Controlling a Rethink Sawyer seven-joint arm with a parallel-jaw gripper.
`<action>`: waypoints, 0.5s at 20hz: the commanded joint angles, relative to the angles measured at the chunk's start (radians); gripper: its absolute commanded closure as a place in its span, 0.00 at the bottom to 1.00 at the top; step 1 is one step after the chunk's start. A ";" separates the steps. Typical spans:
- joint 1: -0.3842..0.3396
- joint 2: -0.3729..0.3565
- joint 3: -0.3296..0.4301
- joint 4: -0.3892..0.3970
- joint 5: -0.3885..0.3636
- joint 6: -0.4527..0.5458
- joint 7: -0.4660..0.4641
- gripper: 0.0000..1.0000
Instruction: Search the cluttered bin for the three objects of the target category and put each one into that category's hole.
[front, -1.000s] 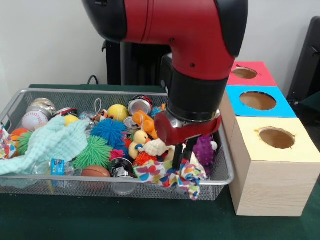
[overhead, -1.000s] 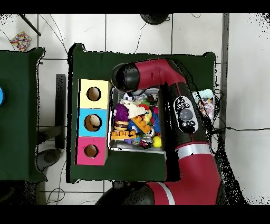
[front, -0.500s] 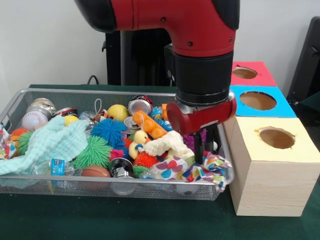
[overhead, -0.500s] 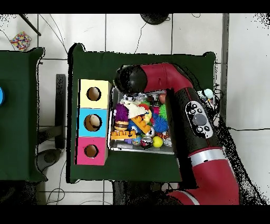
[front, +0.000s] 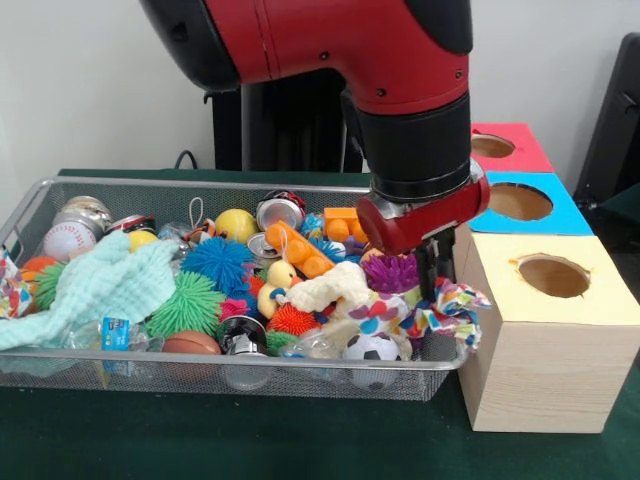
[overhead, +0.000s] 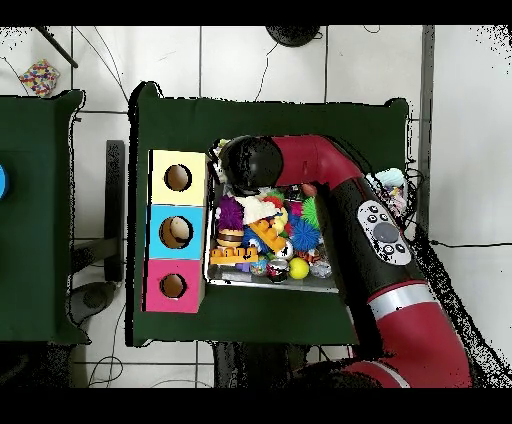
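Fingers (front: 432, 285) pinched on the patterned cloth (front: 440, 305) — draped over the wire bin's (front: 200, 365) corner beside the yellow box (front: 545, 340).

The bin (front: 60, 190) is sitting on the surface (front: 250, 440), with the row of three boxes (front: 545, 330) standing just beside its one end. A patterned cloth (front: 445, 305) is hanging over the bin's rim at that end, beside a football (front: 372, 348) in the bin's corner.

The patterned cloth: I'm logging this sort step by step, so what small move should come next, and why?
Probably lift a little and carry toward the yellow-topped box's hole. The gripper holds the patterned cloth at the bin's end beside that box, and the cloth hangs over the rim, not yet above the hole.
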 joint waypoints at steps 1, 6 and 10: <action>-0.009 0.019 0.057 0.120 0.065 0.132 -0.053 1.00; -0.015 -0.027 0.058 0.188 0.104 0.123 -0.019 1.00; -0.024 -0.082 0.069 0.250 0.142 0.111 0.001 1.00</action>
